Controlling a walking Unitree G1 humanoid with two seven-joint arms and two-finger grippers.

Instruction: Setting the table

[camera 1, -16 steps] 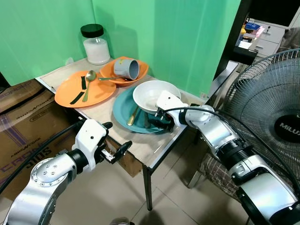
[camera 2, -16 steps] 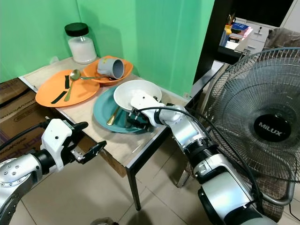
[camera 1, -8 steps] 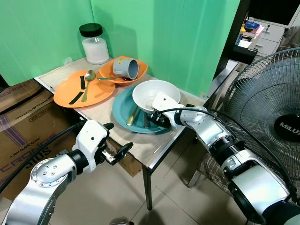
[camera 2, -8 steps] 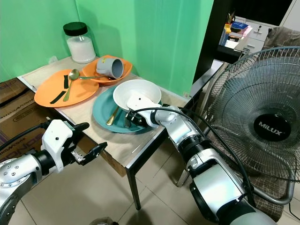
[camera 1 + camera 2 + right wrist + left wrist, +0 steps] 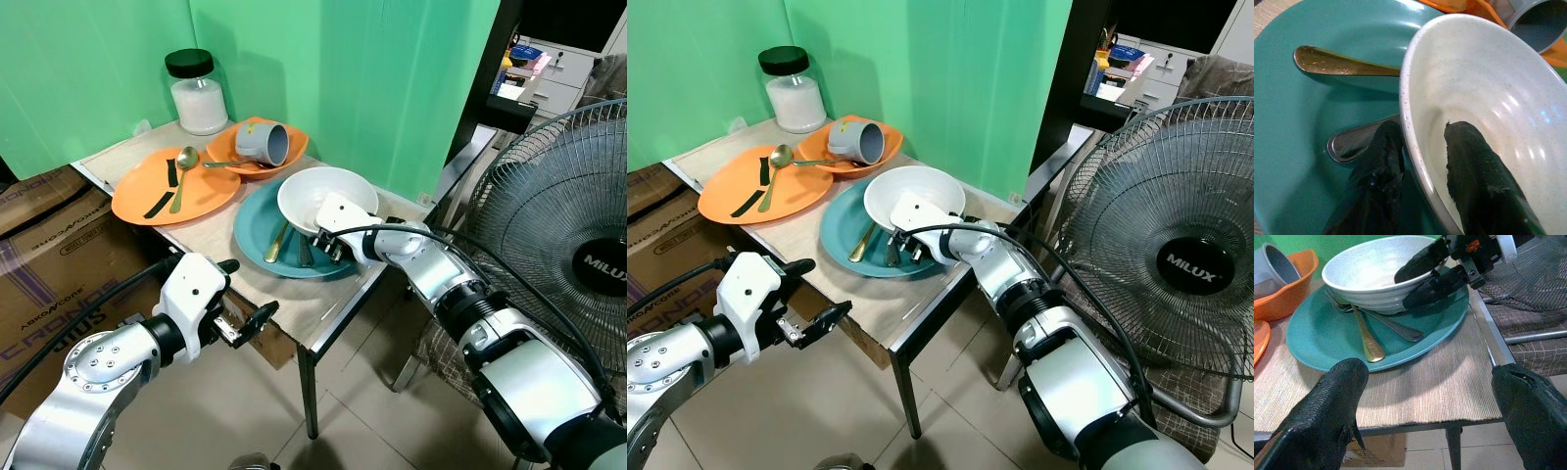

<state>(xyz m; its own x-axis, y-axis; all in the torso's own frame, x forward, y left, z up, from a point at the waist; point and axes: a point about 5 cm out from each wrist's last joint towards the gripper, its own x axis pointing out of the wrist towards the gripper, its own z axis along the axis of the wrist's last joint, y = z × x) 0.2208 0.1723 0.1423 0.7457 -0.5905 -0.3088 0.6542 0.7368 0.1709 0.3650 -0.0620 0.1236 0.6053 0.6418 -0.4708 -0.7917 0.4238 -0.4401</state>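
- At 7 o'clock, nearest our head camera, we are holding our left gripper (image 5: 242, 294) out before the table's front edge, its two black fingers (image 5: 1334, 401) spread wide and gripping nothing.
- Just beyond it, the small table (image 5: 294, 299) is showing a strip of bare woven mat between the edge and the dishes.
- At 1 o'clock from that gripper, the teal plate (image 5: 257, 220) is sitting on the mat, with the white bowl (image 5: 313, 191) resting on its far half.
- Two utensils are lying on the teal plate with their ends tucked under the bowl: a gold-handled one (image 5: 1367, 340) and a darker steel one (image 5: 1396, 328).
- We are straddling the bowl's near rim with our right gripper (image 5: 1422, 161): one finger is reaching inside the bowl, the other is sitting outside against the wall, just above the steel handle.
- At 10 o'clock from the bowl, a large orange plate (image 5: 137, 196) is carrying a gold spoon (image 5: 186, 162) and two dark strips.
- Behind the bowl, at 11 o'clock, a grey mug (image 5: 265, 143) is lying on its side in a smaller orange dish (image 5: 289, 152).
- Farthest back, at 11 o'clock, a black-lidded jar (image 5: 198, 93) of white contents is standing against the green wall.
- At 3 o'clock, a standing fan (image 5: 578, 245) is filling the right side of the scene, and cardboard boxes (image 5: 49, 245) are sitting at 9 o'clock.
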